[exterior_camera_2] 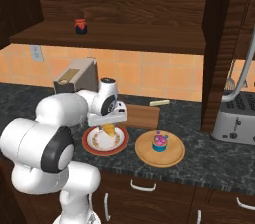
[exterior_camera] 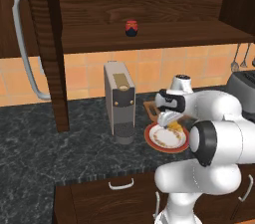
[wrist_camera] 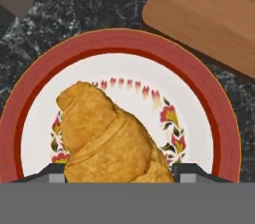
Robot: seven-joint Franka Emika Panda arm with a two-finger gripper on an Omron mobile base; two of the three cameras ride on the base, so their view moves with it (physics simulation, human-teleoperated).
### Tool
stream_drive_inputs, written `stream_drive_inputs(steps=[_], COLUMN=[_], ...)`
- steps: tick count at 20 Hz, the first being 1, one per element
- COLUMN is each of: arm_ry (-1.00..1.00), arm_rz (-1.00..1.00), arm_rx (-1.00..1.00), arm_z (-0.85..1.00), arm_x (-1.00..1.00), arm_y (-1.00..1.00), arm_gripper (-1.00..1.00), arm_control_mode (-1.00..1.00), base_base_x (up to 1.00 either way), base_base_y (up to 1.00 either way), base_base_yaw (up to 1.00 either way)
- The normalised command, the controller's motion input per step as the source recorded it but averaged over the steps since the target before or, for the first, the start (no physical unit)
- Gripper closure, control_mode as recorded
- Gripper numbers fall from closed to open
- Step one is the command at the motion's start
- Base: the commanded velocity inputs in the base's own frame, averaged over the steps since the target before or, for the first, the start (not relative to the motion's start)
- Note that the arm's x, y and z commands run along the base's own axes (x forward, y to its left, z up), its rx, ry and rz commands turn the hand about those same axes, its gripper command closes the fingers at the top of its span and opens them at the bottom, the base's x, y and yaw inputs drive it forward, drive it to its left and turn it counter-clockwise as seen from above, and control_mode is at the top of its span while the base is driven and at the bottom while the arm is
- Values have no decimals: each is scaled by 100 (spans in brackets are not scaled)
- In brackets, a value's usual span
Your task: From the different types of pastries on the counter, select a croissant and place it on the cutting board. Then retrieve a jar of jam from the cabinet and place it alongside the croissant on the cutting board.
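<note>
The golden croissant [wrist_camera: 107, 133] sits between my gripper's [wrist_camera: 122, 175] two dark fingertips, which press on its sides; it hangs just above the red-rimmed plate [wrist_camera: 211, 98]. From the base cameras the gripper [exterior_camera_2: 108, 126] points down over the plate [exterior_camera_2: 90, 144], croissant [exterior_camera: 175, 125] in its grasp. The brown cutting board [wrist_camera: 214, 19] with its dark slot lies bare just beyond the plate. The red-lidded jam jar [exterior_camera: 131, 28] stands on the shelf of the open cabinet [exterior_camera: 50, 44]. A pink cupcake [exterior_camera_2: 160, 143] rests on a round board [exterior_camera_2: 172, 158].
A grey coffee machine [exterior_camera: 119, 101] stands left of the plate. A toaster [exterior_camera_2: 234, 118] is at the far right. The cabinet door with its curved grey handle [exterior_camera: 22, 44] stands swung open. Drawers with silver handles [exterior_camera_2: 143, 186] run under the counter [exterior_camera: 40, 143].
</note>
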Motion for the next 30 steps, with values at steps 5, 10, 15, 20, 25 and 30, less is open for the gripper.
stream_drive_inputs(steps=[5, 10, 15, 20, 25, 30], arm_ry=[10, 21, 2, 0, -2, -1], arm_rz=[-13, -18, -5, 0, 0, 0], arm_rx=[3, 1, 0, 0, 0, -1], arm_z=[61, 40, -1, -12, -8, -38], arm_x=[84, 97, 15, 38, 23, 13], arm_y=[0, -17, -23, -26, -3, 0], arm_gripper=[100, 100, 100, 100, 100, 100], arm_control_mode=[-100, -100, -100, -100, -100, -100], base_base_x=[0, 0, 0, 0, 0, 0], base_base_y=[0, 0, 0, 0, 0, 0], base_base_yaw=[0, 0, 0, 0, 0, 0])
